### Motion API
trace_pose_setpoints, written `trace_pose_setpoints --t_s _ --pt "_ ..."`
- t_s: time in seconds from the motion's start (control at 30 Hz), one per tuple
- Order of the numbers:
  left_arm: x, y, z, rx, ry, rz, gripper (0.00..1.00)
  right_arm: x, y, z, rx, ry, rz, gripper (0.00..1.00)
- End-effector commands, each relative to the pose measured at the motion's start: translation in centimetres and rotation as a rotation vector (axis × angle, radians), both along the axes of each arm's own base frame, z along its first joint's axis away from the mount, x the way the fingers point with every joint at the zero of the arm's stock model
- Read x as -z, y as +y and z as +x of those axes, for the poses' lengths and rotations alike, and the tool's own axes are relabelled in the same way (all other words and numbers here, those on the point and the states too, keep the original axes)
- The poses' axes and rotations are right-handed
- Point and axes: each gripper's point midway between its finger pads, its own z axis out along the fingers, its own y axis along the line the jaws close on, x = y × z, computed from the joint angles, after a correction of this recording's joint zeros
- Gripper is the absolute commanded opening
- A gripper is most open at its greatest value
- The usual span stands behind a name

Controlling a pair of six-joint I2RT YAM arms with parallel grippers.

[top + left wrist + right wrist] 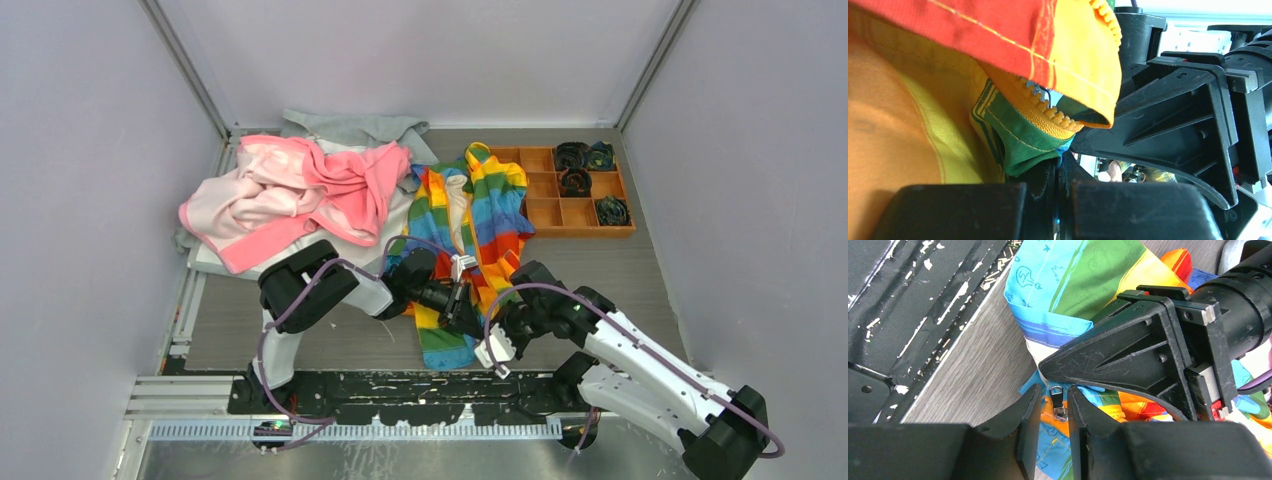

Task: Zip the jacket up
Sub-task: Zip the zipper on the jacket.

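The rainbow-striped jacket (482, 205) lies lengthwise in the middle of the table, its front open at the top with the cream lining showing. My left gripper (458, 312) is shut on the jacket's bottom edge; in the left wrist view its fingers (1045, 175) pinch green fabric right beside the orange zipper teeth (1050, 114). My right gripper (1054, 392) comes in from the right, its jaws a narrow gap apart. The small metal zipper pull (1057, 400) sits between them with a sliver of space on each side. In the top view the right gripper (490, 338) meets the left at the hem.
A pink garment (300, 190) and a grey garment (350, 128) are heaped at the back left. An orange compartment tray (545, 215) holding dark rolled items (575, 155) stands at the back right. The black base rail (400, 395) runs along the near edge.
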Motion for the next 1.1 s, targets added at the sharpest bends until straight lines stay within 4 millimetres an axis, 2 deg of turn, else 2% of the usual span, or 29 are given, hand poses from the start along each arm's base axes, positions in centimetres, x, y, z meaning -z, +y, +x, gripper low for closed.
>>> trace_pose_setpoints --t_s 0.0,0.13,0.57,0.83,1.07 --pt "-0.9 0.0 -0.7 0.041 -0.026 -0.054 0.00 -1.3 0.8 0.9 0.016 -0.029 0.022 0.30" --pt "-0.9 0.0 -0.7 0.042 -0.026 -0.056 0.00 -1.1 0.9 0.9 0.009 -0.025 0.013 0.30" --pt "-0.5 0.0 -0.8 0.043 -0.018 -0.053 0.00 -1.8 0.7 0.5 0.004 -0.020 0.002 0.19" --pt "-0.3 0.2 -0.9 0.047 -0.010 -0.050 0.00 -2.7 0.9 0.7 0.030 -0.012 0.015 0.16" --pt "-0.3 0.2 -0.9 0.048 -0.011 -0.051 0.00 -2.5 0.6 0.6 0.077 0.026 0.008 0.13"
